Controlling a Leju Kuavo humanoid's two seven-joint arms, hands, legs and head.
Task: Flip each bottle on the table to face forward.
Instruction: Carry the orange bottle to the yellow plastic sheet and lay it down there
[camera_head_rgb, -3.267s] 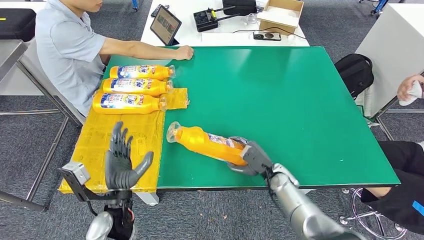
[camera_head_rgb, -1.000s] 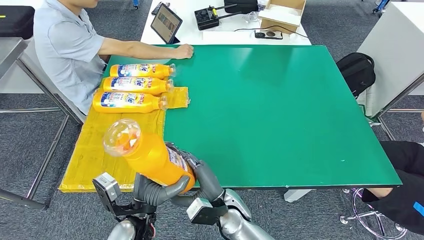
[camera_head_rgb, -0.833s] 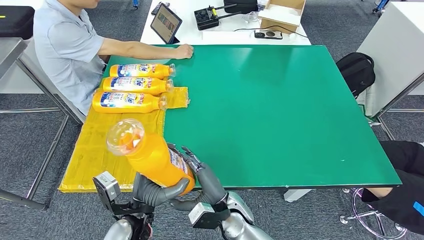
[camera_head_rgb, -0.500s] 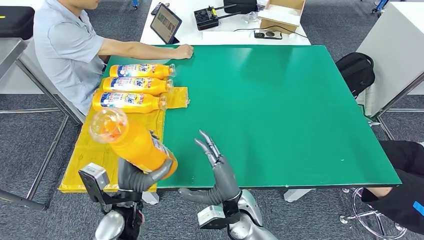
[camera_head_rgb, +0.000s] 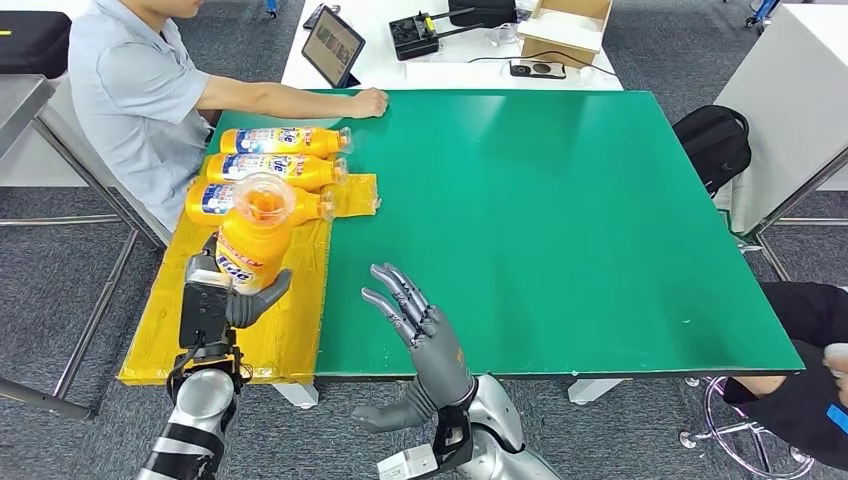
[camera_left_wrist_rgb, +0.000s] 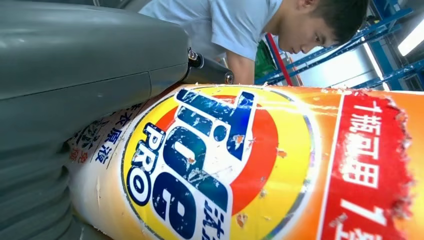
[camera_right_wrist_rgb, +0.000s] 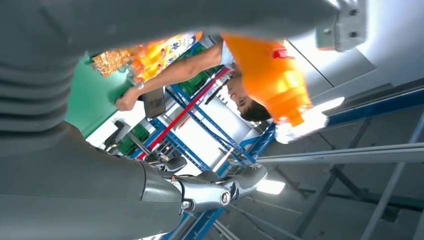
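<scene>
- We see the left robot hand (camera_head_rgb: 235, 295) gripping an orange bottle (camera_head_rgb: 255, 232) around its lower body, held upright above the yellow sheet (camera_head_rgb: 200, 330) at the bench's left side, its clear cap toward the head camera.
- In the left wrist view, the held bottle's front label (camera_left_wrist_rgb: 210, 165) fills most of the picture, blue letters on a yellow and red disc, with the thumb pressed against the bottle's side.
- We see the right robot hand (camera_head_rgb: 420, 325) empty, its fingers spread wide and raised over the near edge of the green bench (camera_head_rgb: 560, 220), well apart from the bottle.
- Three more orange bottles (camera_head_rgb: 270, 170) lie on their sides in a row at the far left of the bench, labels up, caps pointing right; the nearest is partly hidden behind the held bottle.
- A person (camera_head_rgb: 130, 90) in a grey shirt sits at the far left, one hand (camera_head_rgb: 368, 103) resting on the bench's far edge.
- A black bag (camera_head_rgb: 712, 145) sits on the floor to the right.
</scene>
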